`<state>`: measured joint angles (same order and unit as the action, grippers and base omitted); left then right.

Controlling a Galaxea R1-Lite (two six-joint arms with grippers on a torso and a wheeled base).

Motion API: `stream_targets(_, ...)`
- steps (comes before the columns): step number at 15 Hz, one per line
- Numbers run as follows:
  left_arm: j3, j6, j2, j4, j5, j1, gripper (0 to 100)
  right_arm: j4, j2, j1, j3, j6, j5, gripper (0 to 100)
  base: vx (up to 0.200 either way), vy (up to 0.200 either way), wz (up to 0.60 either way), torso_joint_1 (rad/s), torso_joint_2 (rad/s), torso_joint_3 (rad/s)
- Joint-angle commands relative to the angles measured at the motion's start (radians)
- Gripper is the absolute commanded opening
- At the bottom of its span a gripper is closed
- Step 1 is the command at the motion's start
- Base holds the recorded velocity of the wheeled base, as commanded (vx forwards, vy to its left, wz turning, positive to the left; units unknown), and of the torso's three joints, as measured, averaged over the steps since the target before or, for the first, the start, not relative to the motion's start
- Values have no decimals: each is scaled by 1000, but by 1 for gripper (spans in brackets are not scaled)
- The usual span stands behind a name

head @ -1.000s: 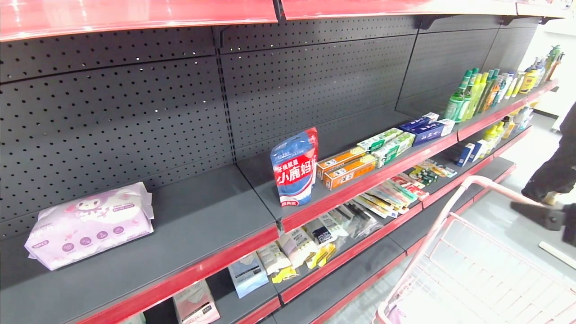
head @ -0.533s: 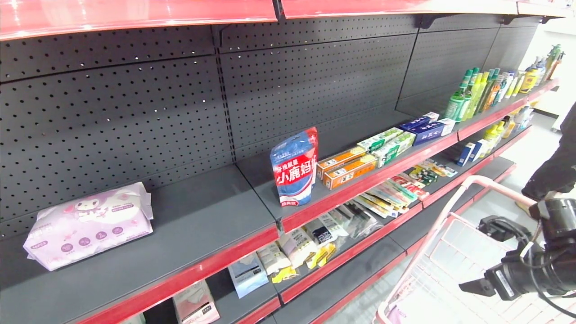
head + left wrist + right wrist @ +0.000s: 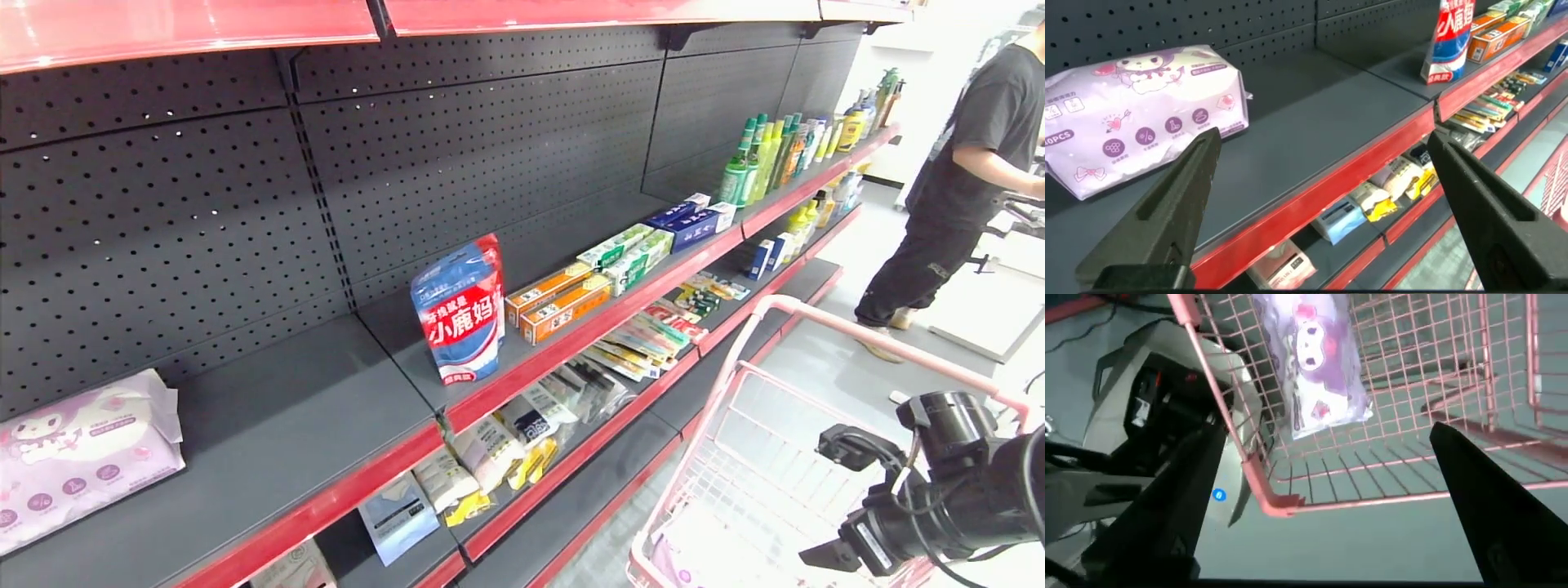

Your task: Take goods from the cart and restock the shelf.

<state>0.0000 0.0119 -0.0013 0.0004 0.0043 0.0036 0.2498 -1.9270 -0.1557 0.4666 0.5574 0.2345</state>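
Note:
A pink wipes pack (image 3: 82, 453) lies on the grey shelf (image 3: 269, 433) at the far left. In the left wrist view my left gripper (image 3: 1323, 229) hangs open and empty in front of that shelf's red edge, a short way from the wipes pack (image 3: 1143, 122). A blue and red pouch (image 3: 459, 310) stands upright further right on the same shelf. The pink wire cart (image 3: 767, 392) stands at the lower right. My right gripper (image 3: 833, 506) is open above it. Another pink wipes pack (image 3: 1319, 359) lies inside the cart (image 3: 1233, 433), below and apart from my right gripper (image 3: 1331, 514).
Orange toothpaste boxes (image 3: 563, 302), green and blue boxes (image 3: 653, 241) and green bottles (image 3: 759, 155) line the shelf to the right of the pouch. Lower shelves hold small packets (image 3: 490, 445) and toothbrushes (image 3: 645, 343). Bare shelf lies between wipes and pouch.
The head camera has turned right, so the shelf goods sit further left in the picture. My right arm has come into view and now hangs over the cart.

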Motion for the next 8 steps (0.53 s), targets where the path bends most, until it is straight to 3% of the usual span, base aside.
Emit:
stream_targets(1,0,0,1,0,0,1,100,78,-89,38,-5,16,0,100,0,0,0,0,0,0)
stream_targets(8,0,0,1,0,0,1,100,89,-211,84,24,68,5,100,0,0,0,-75,158,86)
